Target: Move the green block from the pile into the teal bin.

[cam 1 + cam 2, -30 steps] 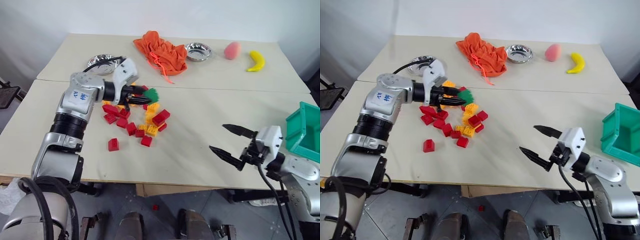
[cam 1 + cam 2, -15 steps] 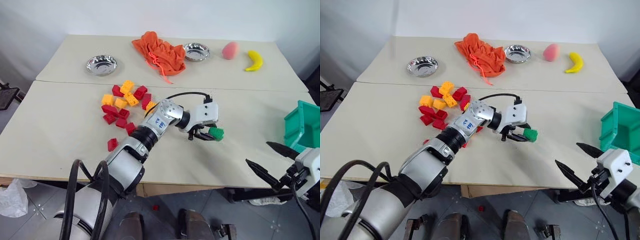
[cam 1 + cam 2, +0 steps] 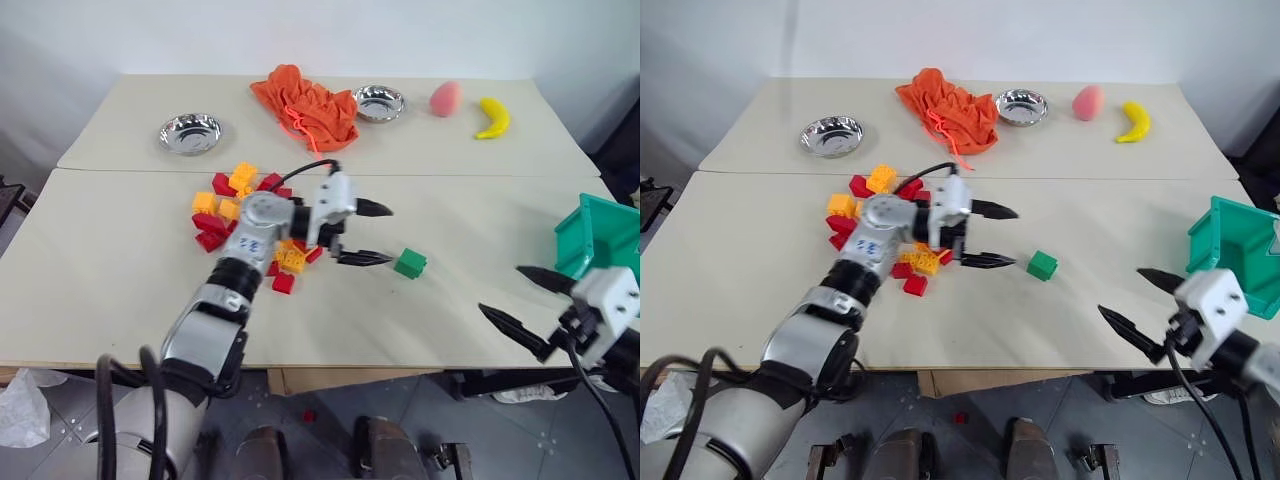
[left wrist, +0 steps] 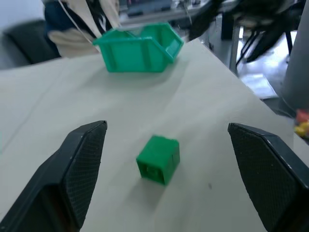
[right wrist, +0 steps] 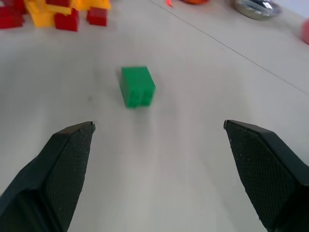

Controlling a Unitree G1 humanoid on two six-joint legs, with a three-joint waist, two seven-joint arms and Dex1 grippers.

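So right now the green block (image 3: 409, 263) is sitting by itself on the surface (image 3: 130, 260), out of the pile (image 3: 245, 215) and roughly between it and the teal bin (image 3: 600, 235), which sits at the surface's right edge. Nothing is touching the block.

My left gripper (image 3: 362, 233) has its jaws spread wide and empty, pointing toward the block from the pile side with a small gap between its tips and the brick. My right gripper (image 3: 528, 306) hangs off the near right corner, just beside the bin, jaws wide apart and empty too. Through its wrist camera I've got the block dead ahead between the fingers (image 5: 63, 164), but some way off.

My read: this is a handover via the surface. The left arm's part looks done, and the block is parked mid-way for the right arm, since the bin is on that side.

Next move, I reckon: reach the right arm in toward the block, straddle it with the jaws, close, lift, then swing over the bin's open top and drop it. The block lies a bit skewed, so I'd line the wrist up with its flat sides first or it'll pop out.
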